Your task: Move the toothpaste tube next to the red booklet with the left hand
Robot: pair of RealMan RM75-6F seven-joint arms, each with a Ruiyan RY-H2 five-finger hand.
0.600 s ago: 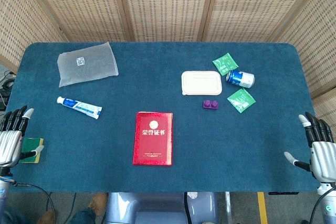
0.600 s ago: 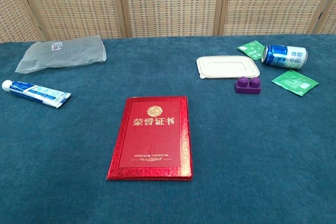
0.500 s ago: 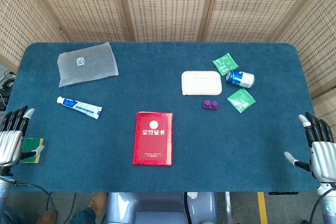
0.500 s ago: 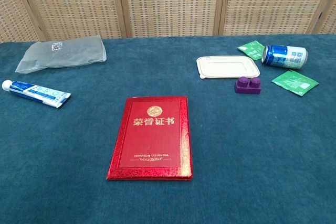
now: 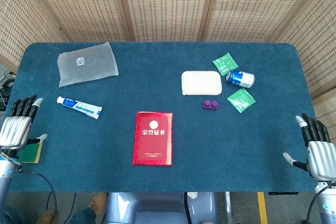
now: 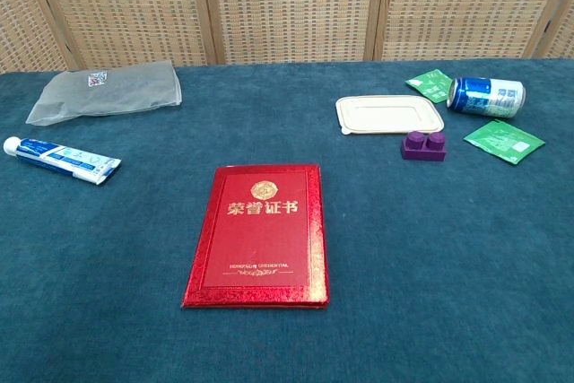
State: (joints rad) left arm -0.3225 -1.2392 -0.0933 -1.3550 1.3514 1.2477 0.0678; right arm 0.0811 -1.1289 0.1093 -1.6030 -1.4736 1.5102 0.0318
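A white and blue toothpaste tube (image 5: 79, 107) (image 6: 61, 159) lies flat on the left part of the blue table, its cap toward the left. The red booklet (image 5: 153, 138) (image 6: 258, 233) with gold lettering lies closed near the table's front middle, apart from the tube. My left hand (image 5: 17, 128) hovers at the table's left edge with fingers spread and nothing in it, some way left of the tube. At the right edge my right hand (image 5: 317, 150) is also empty, fingers apart. Neither hand appears in the chest view.
A translucent plastic pouch (image 5: 86, 63) lies at the back left. A yellow-green sponge (image 5: 31, 150) sits under my left hand. On the right are a white lidded box (image 5: 201, 83), a purple brick (image 5: 210, 104), a blue can (image 5: 240, 78) and two green sachets (image 5: 241, 99).
My left hand has moved slightly forward along the left edge, uncovering more of the sponge. The right hand shifted slightly. Nothing on the table moved.
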